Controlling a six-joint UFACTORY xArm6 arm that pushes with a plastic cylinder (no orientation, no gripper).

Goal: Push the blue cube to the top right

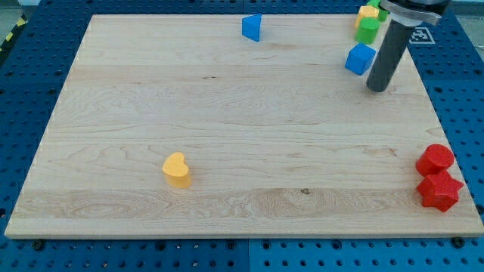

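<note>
The blue cube (360, 59) sits near the view's top right on the wooden board (227, 128). My tip (377, 88) is just to the lower right of the cube, close to it; I cannot tell if they touch. The dark rod rises from the tip toward the view's top right corner. A second blue block (252, 27), wedge-like, lies at the view's top centre.
A yellow block (367, 13) and a green block (368, 29) stand close together just above the blue cube. A yellow heart-shaped block (176, 169) lies at the lower left. Two red blocks (435, 159) (440, 191) sit at the lower right edge.
</note>
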